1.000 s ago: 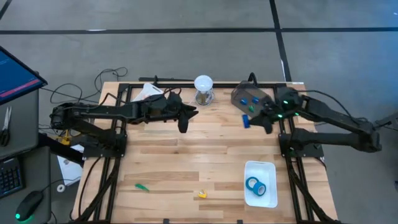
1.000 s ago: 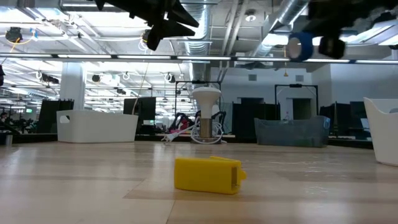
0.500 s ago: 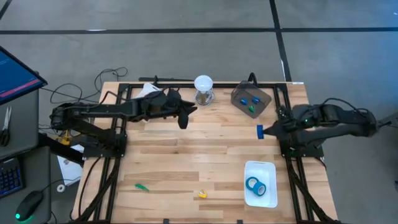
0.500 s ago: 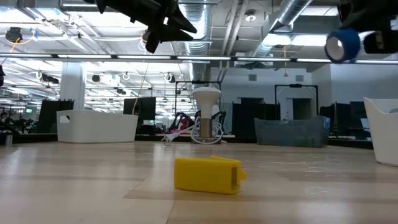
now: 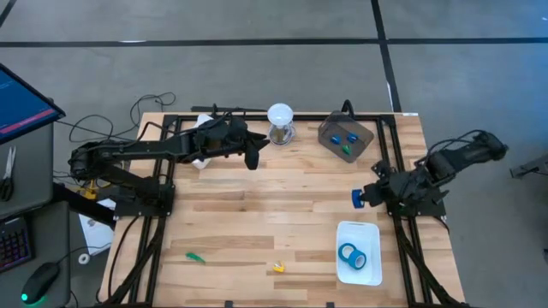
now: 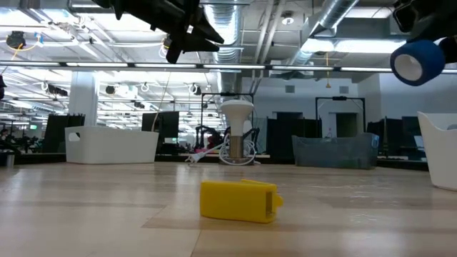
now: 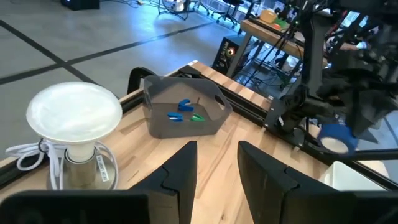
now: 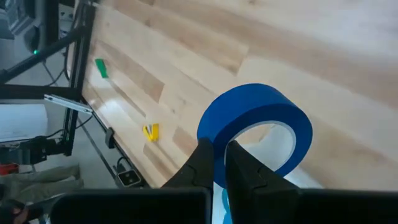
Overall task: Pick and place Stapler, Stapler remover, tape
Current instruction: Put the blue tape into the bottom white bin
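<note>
My right gripper [image 5: 366,198] is shut on a blue tape roll [image 5: 357,198] with a pale core, held high over the table's right side, just beyond the white tray [image 5: 372,231]. Two more blue tape rolls lie in that tray, one overlapping the other. My left gripper [image 5: 252,162] hangs open and empty over the far middle of the table. A small yellow piece [image 6: 239,200] and a small green piece [image 5: 196,256] lie near the front edge. Whether either is the stapler or the stapler remover, I cannot tell. My right gripper pinches the tape roll's wall [image 8: 219,138], one finger inside the ring and one against its outer face. The fingers slant down from the table's right side. The roll is lifted clear of the table, standing on edge, with its hole facing sideways [image 6: 408,66].
A grey bin [image 5: 346,135] with small blue and green pieces stands at the far right. Next to it, at the far edge, stands a white dome-topped lamp [image 5: 280,120]. A white container [image 6: 111,145] sits at the far left. Bare wood lies across the middle of the table.
My right gripper has swung from beside the grey bin toward the table's near edge, and is still moving, now just beyond the white tray. It carried the tape roll clear of the table. Its wrist has rolled, turning the roll about.
</note>
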Action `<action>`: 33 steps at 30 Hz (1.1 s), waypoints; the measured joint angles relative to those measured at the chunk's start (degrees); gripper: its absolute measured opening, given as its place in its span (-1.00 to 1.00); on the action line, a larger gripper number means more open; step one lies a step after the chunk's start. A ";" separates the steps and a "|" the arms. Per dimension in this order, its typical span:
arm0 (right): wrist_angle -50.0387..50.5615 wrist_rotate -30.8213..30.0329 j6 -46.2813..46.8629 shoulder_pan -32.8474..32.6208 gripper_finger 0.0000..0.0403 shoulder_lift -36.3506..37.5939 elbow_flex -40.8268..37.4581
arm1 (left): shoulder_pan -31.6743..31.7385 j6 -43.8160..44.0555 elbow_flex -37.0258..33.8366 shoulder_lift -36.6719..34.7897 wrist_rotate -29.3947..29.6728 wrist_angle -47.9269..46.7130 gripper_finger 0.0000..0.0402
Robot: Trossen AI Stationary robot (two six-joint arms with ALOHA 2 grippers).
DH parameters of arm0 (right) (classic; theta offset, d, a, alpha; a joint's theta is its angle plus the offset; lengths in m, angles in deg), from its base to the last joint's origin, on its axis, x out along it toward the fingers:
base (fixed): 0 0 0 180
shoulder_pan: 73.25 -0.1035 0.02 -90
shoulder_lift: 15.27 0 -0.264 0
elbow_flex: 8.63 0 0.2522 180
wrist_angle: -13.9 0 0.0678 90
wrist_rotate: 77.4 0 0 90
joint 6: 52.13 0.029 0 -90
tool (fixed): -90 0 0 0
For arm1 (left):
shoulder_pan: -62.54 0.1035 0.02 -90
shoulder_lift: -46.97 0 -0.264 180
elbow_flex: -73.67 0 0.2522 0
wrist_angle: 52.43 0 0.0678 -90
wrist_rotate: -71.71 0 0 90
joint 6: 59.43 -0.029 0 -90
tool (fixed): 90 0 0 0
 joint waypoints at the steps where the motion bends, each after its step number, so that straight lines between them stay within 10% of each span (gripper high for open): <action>1: -0.35 -0.51 1.48 -1.39 -0.98 -0.78 0.00 | 0.00 0.00 -0.02 0.00 -0.02 0.00 -0.46; 33: -3.50 -1.77 40.60 -25.97 -0.98 -27.47 3.87 | 0.02 -4.92 0.00 0.02 -1.27 0.02 -0.46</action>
